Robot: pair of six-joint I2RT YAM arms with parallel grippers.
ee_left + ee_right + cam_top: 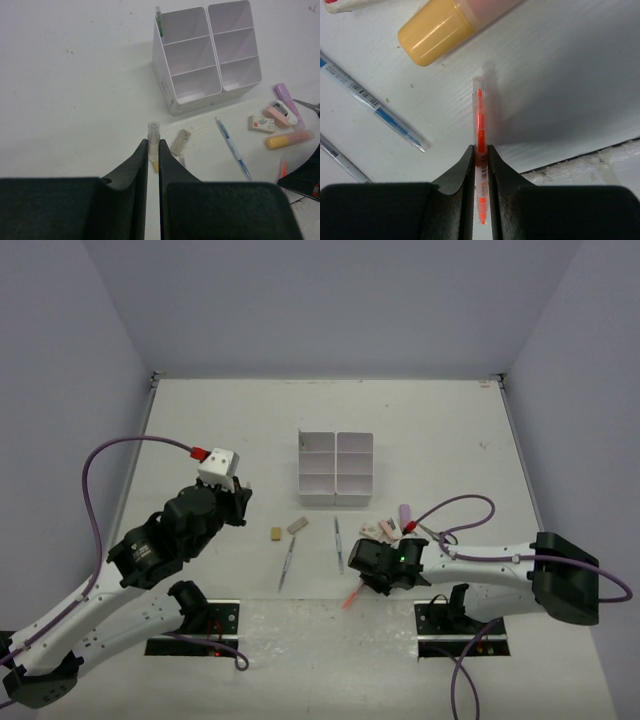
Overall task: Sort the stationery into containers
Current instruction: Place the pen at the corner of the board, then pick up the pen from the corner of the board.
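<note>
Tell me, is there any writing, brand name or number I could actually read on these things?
Nothing is legible.
Barcode and tiny print on the orange pen in the right gripper: too small to read.
Barcode and fine print on the blue pen: blurred.
Red mark on the white eraser: unreadable.
No print is visible on the clear-capped pen in the left gripper.

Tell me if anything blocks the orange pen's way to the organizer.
Nothing tall does. The right gripper holds the orange pen; between it and the organizer a yellow-capped marker and a blue pen lie flat on the table, so a lifted carry should likely clear them.
</note>
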